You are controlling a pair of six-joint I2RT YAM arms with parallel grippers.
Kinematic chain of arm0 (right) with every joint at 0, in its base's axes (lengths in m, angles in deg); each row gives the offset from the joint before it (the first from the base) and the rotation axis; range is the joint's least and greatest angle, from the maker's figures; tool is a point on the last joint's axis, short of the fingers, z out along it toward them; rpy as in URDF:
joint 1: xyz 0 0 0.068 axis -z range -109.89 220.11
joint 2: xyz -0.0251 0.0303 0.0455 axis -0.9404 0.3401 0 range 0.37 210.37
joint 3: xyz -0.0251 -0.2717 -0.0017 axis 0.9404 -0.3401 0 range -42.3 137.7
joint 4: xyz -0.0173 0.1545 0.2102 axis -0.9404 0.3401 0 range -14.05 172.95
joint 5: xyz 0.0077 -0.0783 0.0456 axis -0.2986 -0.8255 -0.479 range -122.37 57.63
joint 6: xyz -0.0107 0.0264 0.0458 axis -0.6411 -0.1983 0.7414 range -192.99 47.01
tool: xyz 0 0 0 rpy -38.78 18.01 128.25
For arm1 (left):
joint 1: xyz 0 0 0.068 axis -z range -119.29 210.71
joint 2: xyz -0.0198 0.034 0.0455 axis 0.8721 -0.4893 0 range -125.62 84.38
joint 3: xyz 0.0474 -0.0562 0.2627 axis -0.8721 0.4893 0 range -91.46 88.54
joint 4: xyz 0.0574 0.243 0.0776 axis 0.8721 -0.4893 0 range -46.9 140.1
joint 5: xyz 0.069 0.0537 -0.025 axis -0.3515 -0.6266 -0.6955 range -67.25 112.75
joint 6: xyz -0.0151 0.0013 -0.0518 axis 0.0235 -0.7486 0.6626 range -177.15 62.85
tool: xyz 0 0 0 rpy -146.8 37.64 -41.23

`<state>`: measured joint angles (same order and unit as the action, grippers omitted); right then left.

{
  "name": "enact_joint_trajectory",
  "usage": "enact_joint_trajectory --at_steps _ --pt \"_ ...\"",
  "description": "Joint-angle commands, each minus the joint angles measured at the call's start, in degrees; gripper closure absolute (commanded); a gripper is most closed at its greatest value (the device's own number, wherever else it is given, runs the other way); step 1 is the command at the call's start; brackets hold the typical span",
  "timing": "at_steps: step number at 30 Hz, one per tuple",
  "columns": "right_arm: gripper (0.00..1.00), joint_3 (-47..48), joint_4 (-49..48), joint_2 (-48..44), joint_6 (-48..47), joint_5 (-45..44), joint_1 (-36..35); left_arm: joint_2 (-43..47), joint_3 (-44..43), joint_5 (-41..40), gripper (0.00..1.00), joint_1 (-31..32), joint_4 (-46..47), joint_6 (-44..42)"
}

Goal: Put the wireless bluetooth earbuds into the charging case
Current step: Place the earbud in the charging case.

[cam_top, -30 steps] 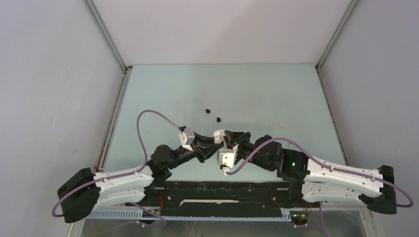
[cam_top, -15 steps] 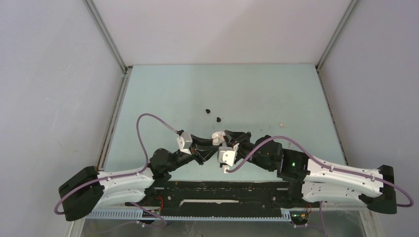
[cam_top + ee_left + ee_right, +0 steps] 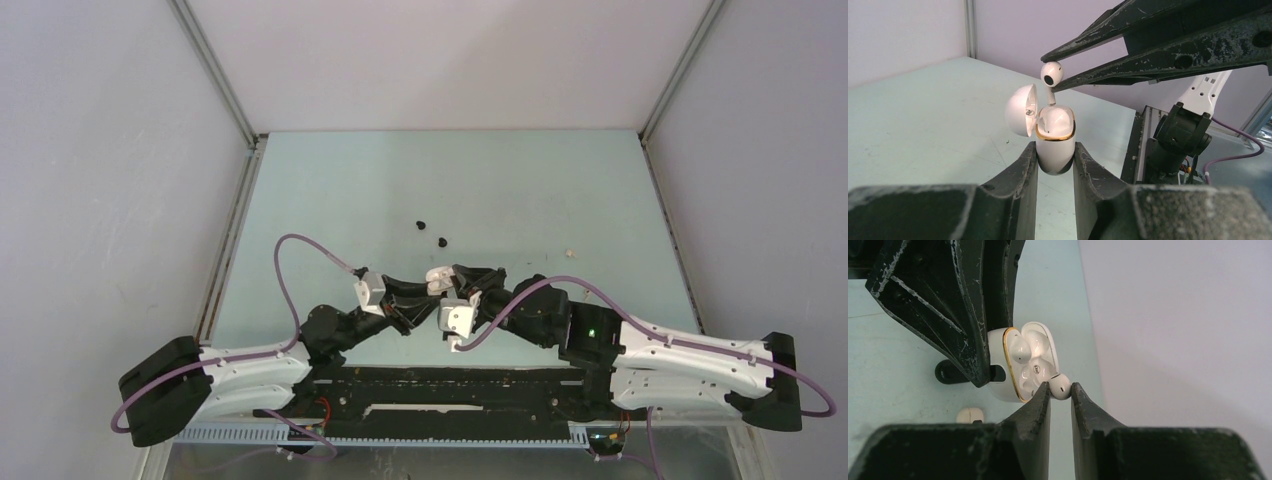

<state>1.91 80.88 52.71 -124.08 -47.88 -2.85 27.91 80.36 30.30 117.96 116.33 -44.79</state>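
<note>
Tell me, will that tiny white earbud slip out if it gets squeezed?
Probably slippery: the white earbud looks glossy and rounded, pinched only by the tips of the right fingers. Likely light, being much smaller than the charging case. Dropped, it could roll.

Your left arm [image 3: 250, 365] and right arm [image 3: 680, 355] are raised and angle inward, wrists almost meeting. Your left gripper [image 3: 1054, 152] is clamped around the charging case [image 3: 1054, 142]. Your right gripper [image 3: 1060, 388] pinches an earbud [image 3: 1061, 384] at its fingertips, just over the case's open top.
</note>
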Motion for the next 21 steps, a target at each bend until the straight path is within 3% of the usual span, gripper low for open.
enact_joint_trajectory --at_steps 1,21 --pt "1.0 2.2 -2.3 0.5 -0.1 -0.4 -0.9 0.6 -0.2 -1.5 1.0 0.3 5.0 -1.9" --pt "1.0 2.2 -1.5 0.2 -0.4 0.2 -2.2 0.6 0.4 -2.9 1.0 0.4 6.6 -1.5"
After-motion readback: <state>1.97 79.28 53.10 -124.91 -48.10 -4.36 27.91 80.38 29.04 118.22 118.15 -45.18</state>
